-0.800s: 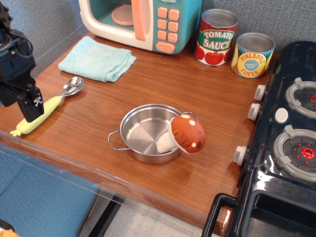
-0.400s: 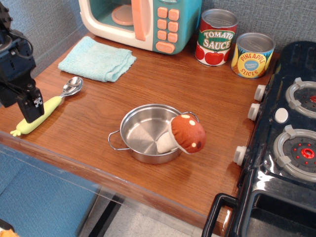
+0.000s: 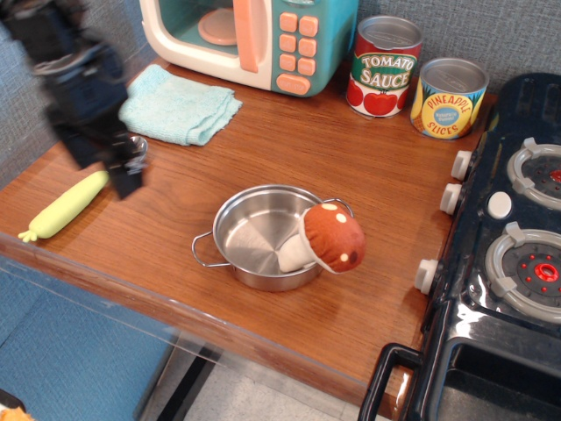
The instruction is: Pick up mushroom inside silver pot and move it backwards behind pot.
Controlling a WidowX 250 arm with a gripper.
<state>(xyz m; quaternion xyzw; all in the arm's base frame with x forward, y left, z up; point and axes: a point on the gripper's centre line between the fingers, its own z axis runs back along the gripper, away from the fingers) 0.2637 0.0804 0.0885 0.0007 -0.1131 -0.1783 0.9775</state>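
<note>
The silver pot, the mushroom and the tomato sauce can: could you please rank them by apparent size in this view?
1. silver pot, clearly largest.
2. and 3. tomato sauce can and mushroom: similar; the can sits farther back, so unranked.

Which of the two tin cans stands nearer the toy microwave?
The tomato sauce can, red-labelled and the taller of the two, stands right beside the toy microwave. The yellow pineapple slices can sits farther right, toward the stove.

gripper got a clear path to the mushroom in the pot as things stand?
Probably yes. The gripper is blurred at the left, above the spoon. Bare table lies between it and the silver pot. The mushroom leans on the pot's right rim, cap exposed, nothing over it.
</note>
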